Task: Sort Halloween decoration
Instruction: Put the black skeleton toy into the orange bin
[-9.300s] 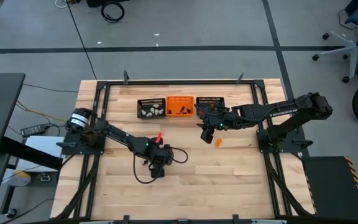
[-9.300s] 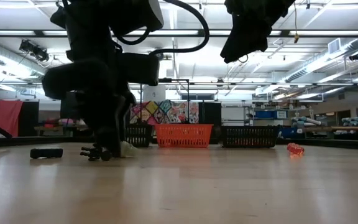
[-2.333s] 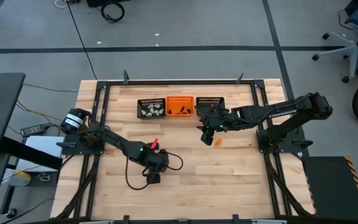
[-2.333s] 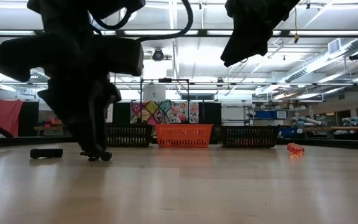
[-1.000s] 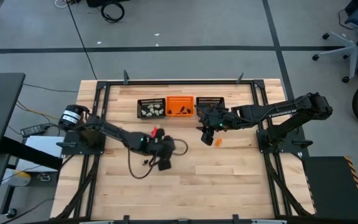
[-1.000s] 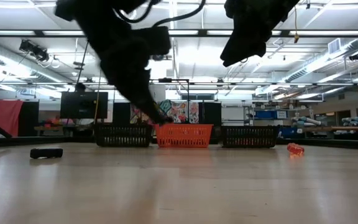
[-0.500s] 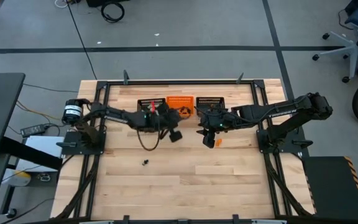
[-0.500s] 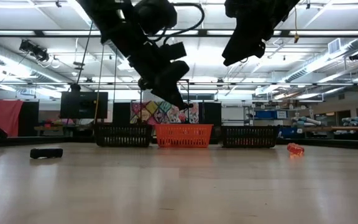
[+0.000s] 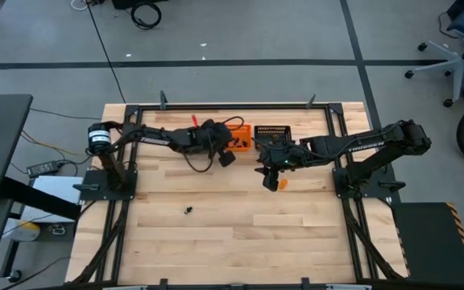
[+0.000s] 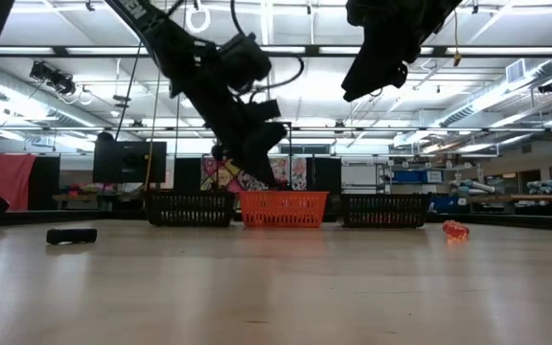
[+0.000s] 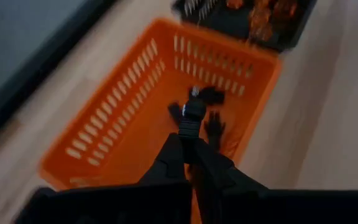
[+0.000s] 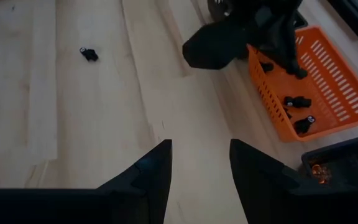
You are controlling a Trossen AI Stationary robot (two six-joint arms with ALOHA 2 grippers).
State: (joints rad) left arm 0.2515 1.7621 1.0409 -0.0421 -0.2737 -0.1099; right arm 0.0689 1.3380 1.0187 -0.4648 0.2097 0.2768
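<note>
Looking straight down first: left gripper (image 9: 225, 153) reaching over the near edge of the orange basket (image 9: 240, 135) at the back of the table (image 9: 240, 234), between two black baskets, the right-hand black basket (image 9: 272, 132) partly covered by the right arm, the left-hand one hidden under the left arm. Right gripper (image 9: 271, 180) hanging above an orange trinket (image 9: 281, 184) lying on the wood in front of that basket. One small black trinket (image 9: 188, 210) sitting alone on the open boards, well apart from both arms.

Switching to table height: left gripper (image 10: 274, 175) hanging just over the orange basket's (image 10: 284, 208) rim, fingers close together. Black baskets flanking it, one left (image 10: 190, 208), one right (image 10: 384, 209). Orange trinket (image 10: 455, 229) lying far right on the wood. Dark oblong object (image 10: 71, 235) lying far left. Right gripper (image 10: 357, 88) poised high.

Moving to the left wrist: fingers (image 11: 185, 149) pinched nearly shut on a black trinket (image 11: 193, 113), holding it above the orange basket's floor (image 11: 135, 118), other black trinkets (image 11: 214, 125) lying below. Neighbouring black basket (image 11: 253, 22) carrying orange pieces.

Finishing at the right wrist: fingers (image 12: 148, 169) spread apart and gripping nothing, bare boards between them. Lone black trinket (image 12: 89, 54) farther off; black trinkets (image 12: 298, 102) resting in the orange basket (image 12: 319, 74).
</note>
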